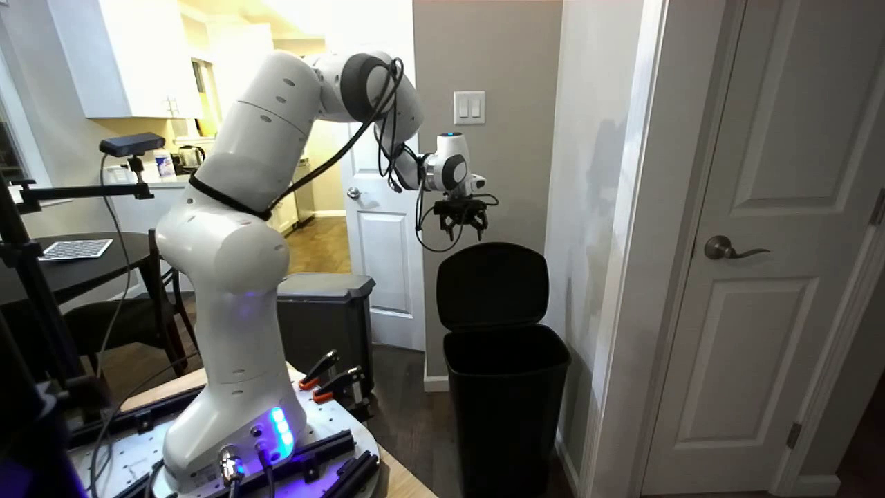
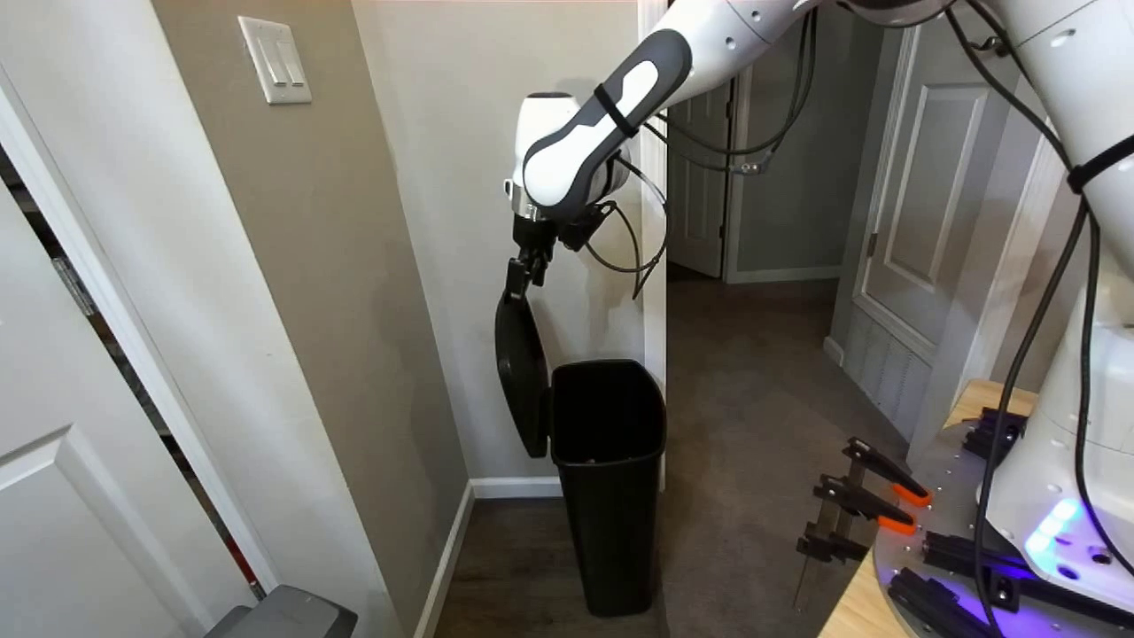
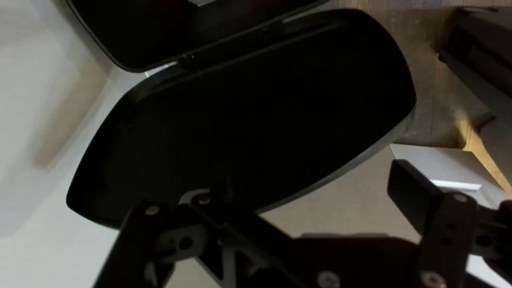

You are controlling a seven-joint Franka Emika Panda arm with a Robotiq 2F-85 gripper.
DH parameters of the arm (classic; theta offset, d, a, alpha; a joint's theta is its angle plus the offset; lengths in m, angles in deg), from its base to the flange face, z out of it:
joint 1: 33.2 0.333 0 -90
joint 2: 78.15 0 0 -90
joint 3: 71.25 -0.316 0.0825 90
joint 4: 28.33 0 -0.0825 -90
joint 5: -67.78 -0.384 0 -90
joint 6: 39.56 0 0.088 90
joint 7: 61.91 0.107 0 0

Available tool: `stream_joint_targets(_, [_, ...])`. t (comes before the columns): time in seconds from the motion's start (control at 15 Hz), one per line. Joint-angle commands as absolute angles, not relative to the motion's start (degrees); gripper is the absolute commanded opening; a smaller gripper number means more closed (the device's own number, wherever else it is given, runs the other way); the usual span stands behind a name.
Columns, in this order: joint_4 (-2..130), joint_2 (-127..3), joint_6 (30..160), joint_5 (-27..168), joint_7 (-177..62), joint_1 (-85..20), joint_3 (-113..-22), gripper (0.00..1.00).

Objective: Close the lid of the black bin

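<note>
The black bin stands upright on the floor near the wall; it also shows in an exterior view and in the wrist view. Its lid is raised. It leans back away from the opening in an exterior view, and its dark inner side fills the middle of the wrist view. My gripper points down by the lid's top edge, also in an exterior view. In the wrist view its fingers are wide apart with nothing between them. I cannot tell whether a finger touches the lid.
Walls meet in a corner behind and beside the bin, one with a light switch. A grey-lidded can stands near a white door. Clamps stick out from the robot's table edge. A cable loop hangs by the wrist.
</note>
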State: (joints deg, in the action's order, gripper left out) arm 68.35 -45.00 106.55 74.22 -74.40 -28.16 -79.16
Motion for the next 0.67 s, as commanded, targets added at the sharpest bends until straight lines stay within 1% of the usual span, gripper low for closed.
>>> stream_joint_targets(0.0, [64.0,-40.9,110.1,70.5,-77.9,-30.1,-81.9,1.0])
stream_joint_targets(0.13, [62.0,-39.2,110.3,69.2,-79.1,-30.7,-83.3,1.0])
stream_joint_targets(0.2, [64.0,-41.1,109.0,71.3,-75.5,-28.7,-80.8,1.0])
stream_joint_targets(0.6, [61.8,-39.2,109.1,70.7,-76.1,-29.1,-81.7,1.0])
